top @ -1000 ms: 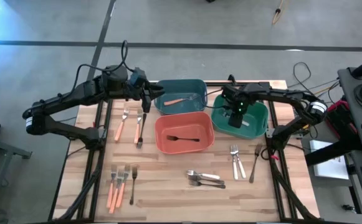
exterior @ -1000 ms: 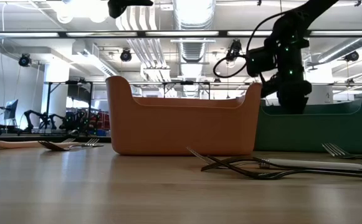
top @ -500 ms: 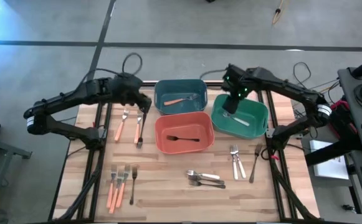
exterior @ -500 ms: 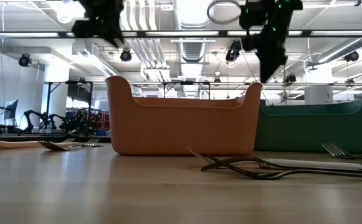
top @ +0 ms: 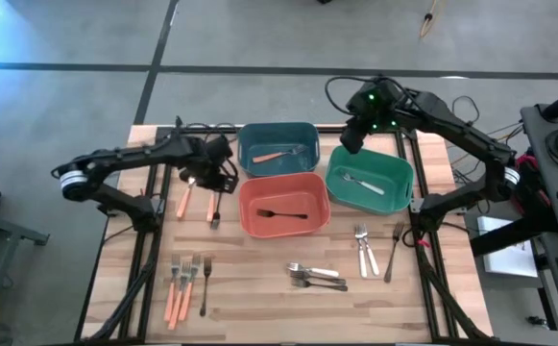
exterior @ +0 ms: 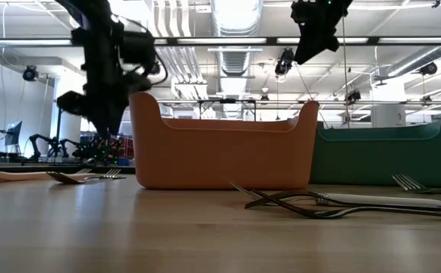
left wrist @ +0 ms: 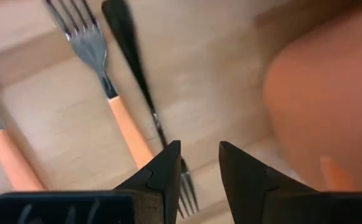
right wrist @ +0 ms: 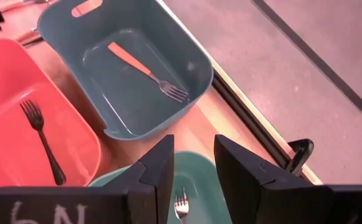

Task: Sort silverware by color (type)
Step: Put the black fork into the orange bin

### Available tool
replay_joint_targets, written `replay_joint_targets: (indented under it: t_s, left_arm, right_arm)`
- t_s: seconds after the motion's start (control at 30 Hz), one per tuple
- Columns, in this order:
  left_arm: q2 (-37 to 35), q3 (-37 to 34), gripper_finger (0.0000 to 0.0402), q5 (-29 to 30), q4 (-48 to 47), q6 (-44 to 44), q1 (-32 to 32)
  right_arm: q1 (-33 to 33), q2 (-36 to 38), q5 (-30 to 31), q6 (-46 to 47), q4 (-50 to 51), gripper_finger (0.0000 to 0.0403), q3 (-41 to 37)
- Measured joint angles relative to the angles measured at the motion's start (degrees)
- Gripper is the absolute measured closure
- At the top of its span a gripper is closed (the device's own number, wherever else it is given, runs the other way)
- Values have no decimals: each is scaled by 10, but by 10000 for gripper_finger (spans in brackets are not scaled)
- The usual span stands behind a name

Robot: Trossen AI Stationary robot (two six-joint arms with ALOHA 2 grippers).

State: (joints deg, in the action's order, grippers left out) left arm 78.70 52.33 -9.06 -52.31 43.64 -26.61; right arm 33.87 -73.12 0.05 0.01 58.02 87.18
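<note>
My left gripper (top: 211, 181) hangs open, pointing down, just above a black fork (left wrist: 137, 68) that lies flat on the table beside two orange-handled forks (left wrist: 121, 118), left of the orange-red bin (top: 250, 197). The black fork's neck runs under one fingertip (left wrist: 171, 155); whether they touch, I cannot tell. My right gripper (top: 348, 144) is open and empty, high over the far left corner of the green bin (top: 403, 183). A silver fork (top: 363, 183) lies in that bin. The teal bin (top: 250, 144) holds an orange-handled fork (right wrist: 144, 68), and the orange-red bin holds a black fork (right wrist: 40, 140).
More forks lie at the near left (top: 182, 284), mostly orange-handled with a black one beside them. Silver pieces (top: 365, 248) lie near the middle of the front (top: 317, 276) and in front of the green bin. The three bins stand close together at the table's far middle.
My left gripper has dropped from beside the teal bin's left end toward the forks left of the orange-red bin, tipping to point down and rolling about. My right gripper has risen out of the green bin, where the silver fork stays.
</note>
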Motion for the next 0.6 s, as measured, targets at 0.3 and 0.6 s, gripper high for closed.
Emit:
replay_joint_targets:
  t_s: [0.3, 0.6]
  left_arm:
    - [15, -75, 310, 5, 97, 4, -1]
    - [47, -81, 310, 41, 126, 0, -1]
  right_arm:
    - [0, -9, 0, -10, 0, 301, 0]
    - [0, -21, 0, -10, 0, 303, 0]
